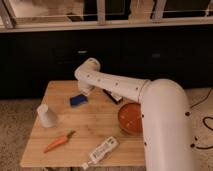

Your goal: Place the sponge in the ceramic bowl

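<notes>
A blue sponge (78, 100) lies on the wooden table (95, 125), left of centre towards the back. The ceramic bowl (130, 118), orange-red, stands at the table's right side, partly covered by my white arm. My arm reaches from the lower right across the table to its bend at the back. My gripper (85, 90) hangs down from that bend, just above and right of the sponge, close to it. Contact between them cannot be made out.
A white cup (46, 115) stands upside down at the table's left. An orange carrot (58, 141) lies near the front left, and a white bottle (101, 151) lies at the front edge. A dark object (112, 96) sits behind my arm.
</notes>
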